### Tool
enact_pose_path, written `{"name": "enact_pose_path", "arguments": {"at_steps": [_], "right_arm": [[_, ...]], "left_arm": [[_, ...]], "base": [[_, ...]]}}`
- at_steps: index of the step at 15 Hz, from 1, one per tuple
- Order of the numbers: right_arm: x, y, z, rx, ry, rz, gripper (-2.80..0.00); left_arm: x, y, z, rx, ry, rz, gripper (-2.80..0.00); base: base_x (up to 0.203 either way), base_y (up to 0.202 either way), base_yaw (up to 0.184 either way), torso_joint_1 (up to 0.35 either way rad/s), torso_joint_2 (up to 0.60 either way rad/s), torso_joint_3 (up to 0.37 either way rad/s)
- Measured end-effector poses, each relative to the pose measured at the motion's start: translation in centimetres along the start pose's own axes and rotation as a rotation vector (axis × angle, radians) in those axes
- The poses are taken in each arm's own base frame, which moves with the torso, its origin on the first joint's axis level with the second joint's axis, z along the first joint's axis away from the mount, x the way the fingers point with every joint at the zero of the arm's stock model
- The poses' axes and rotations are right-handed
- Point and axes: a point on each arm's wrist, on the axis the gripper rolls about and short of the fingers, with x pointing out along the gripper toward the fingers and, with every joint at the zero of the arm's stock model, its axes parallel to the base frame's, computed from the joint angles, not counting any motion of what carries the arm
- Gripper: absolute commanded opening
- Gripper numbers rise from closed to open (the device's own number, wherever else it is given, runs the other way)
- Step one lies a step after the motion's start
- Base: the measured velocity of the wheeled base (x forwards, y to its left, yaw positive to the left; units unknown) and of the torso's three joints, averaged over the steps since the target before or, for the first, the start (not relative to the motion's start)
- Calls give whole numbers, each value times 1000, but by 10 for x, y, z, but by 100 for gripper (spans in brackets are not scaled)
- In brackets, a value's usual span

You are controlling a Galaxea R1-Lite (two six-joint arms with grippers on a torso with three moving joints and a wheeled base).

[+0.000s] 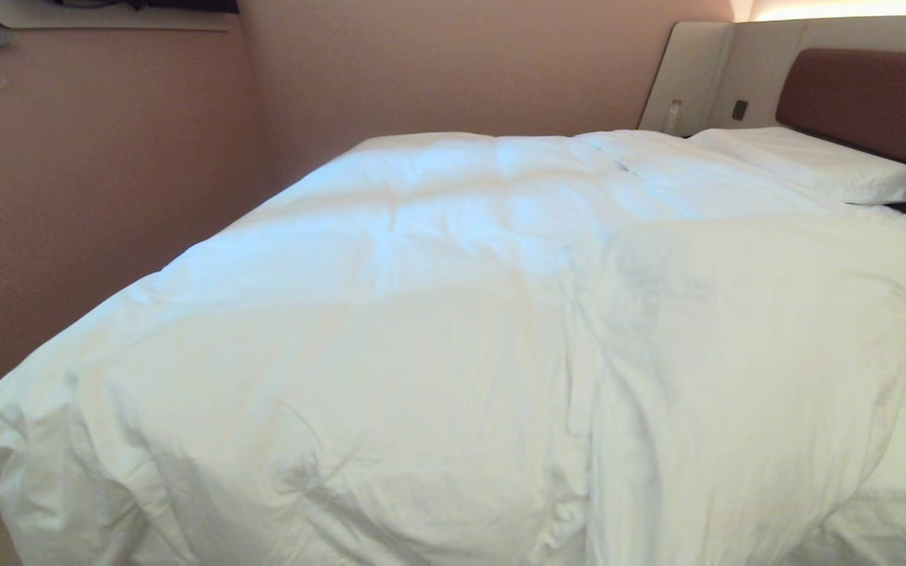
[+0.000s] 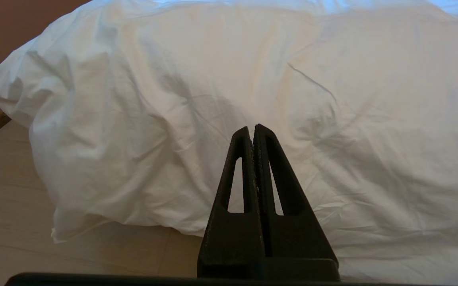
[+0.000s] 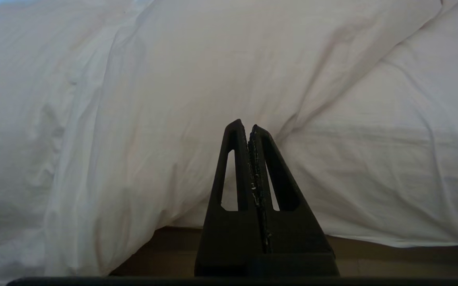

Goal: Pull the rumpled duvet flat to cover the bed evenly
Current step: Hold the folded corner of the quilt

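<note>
the duvet (image 1: 437, 314) lies rumpled over the bed (image 3: 392, 190), thick, puffy white cotton, creased, with a long fold down its middle and one corner drooping toward the tan floor (image 2: 10, 206). a white pillow (image 1: 815, 165) rests by the brown headboard (image 1: 870, 102). left gripper (image 2: 253, 128) and right gripper (image 3: 247, 124), black and wedge-shaped, hang clenched and empty before the duvet's edge.

The duvet (image 1: 437, 330) is lying in wrinkled folds over nearly all of the bed (image 1: 905, 503), its near-left corner hanging over the edge beside the pink wall (image 1: 91, 189). One raised fold is running from the duvet's middle toward the near edge. A pillow (image 1: 815, 161) is resting beyond the duvet, against the brown headboard (image 1: 870, 98), which is sitting inside a beige panel surround (image 1: 705, 71).
</note>
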Motion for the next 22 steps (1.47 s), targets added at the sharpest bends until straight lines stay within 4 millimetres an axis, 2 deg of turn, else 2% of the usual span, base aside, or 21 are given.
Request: {"name": "enact_pose_path", "arguments": {"at_steps": [4,12,22], "right_arm": [[0,0,0,0,0,0,-280],[0,0,0,0,0,0,-280],[0,0,0,0,1,0,-280]], "left_arm": [[0,0,0,1,-1,0,-280],[0,0,0,5,-2,2,-280],[0,0,0,0,1,2,-280]], "base": [[-147,0,1,0,4,4],[-1,-7,0,1,1,0],[-1,-183,3,2,1,3]]}}
